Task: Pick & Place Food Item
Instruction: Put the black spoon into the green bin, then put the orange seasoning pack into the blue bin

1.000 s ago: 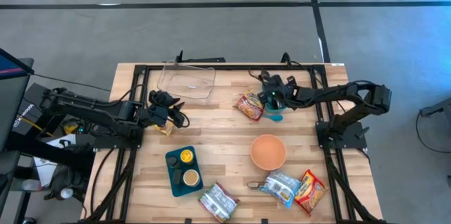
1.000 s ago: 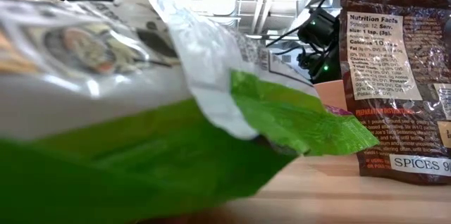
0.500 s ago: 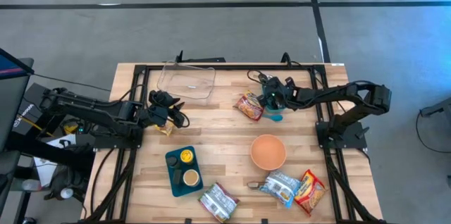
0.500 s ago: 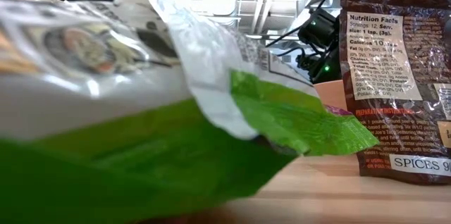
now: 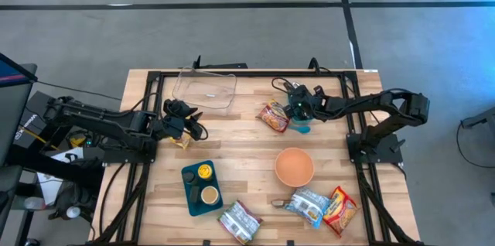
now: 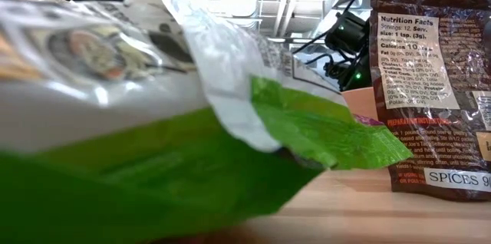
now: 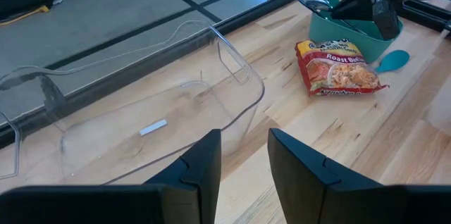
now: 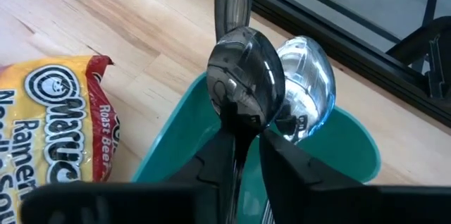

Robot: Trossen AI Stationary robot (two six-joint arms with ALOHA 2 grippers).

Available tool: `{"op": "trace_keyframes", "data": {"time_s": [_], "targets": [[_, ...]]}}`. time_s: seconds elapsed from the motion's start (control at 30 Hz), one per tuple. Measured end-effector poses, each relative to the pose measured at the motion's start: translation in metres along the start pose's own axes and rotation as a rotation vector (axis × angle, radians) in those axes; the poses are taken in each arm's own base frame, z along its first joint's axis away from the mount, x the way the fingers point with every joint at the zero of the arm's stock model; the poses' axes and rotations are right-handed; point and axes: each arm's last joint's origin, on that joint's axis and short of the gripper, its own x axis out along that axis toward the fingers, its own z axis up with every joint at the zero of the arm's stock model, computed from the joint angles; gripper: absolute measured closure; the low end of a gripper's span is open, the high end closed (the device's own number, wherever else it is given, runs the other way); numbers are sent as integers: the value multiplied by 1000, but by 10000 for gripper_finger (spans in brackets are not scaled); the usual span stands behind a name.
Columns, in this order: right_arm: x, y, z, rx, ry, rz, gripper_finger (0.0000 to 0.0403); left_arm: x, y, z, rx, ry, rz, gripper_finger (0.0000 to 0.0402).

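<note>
- While the right tool (image 8: 246,157) hangs over the teal holder (image 8: 352,143) at the far side of the table (image 5: 247,134), its fingers stand either side of a dark spoon's handle (image 8: 236,90); whether they are gripping it or have let it go, I cannot tell.
- A second, shiny spoon (image 8: 306,76) leans in the same holder, touching the dark one. If the tool pulls away with the handle pinched, the holder could tip or both spoons could spill.
- Nearest food item is the roast beef ramen packet (image 5: 274,116), lying flat on the table just beside the teal holder. It looks the likely pick, though that is a judgement.
- Flat, slippery wrapper: a grasp may slide off, or catch only an edge so the packet droops and drops on the way.
- Close neighbours are a risk too; coming down for the packet, the right tool could knock the holder or the teal spoon (image 5: 302,128) lying by it.
- Left tool (image 7: 243,160) waits beside the clear plastic bin (image 5: 205,89), fingers a little apart with nothing between them.
- Should the bin be the drop spot, its light walls could shift if bumped.
- Other packets (image 5: 240,221) (image 5: 325,205) lie along the near edge, well apart from both tools, with an orange bowl (image 5: 294,166) and a teal tray (image 5: 201,187) between.
</note>
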Motion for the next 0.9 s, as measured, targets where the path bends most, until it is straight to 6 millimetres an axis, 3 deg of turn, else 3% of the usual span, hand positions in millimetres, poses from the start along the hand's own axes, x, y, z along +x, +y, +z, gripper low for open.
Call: {"op": "trace_keyframes", "data": {"time_s": [0.4, 0.9], "targets": [[-2, -1, 1, -3, -3, 1, 316, 0, 0, 0, 0, 0, 0, 290], [-36, -12, 15, 34, -70, 71, 315, 0, 0, 0, 0, 0, 0, 290]]}}
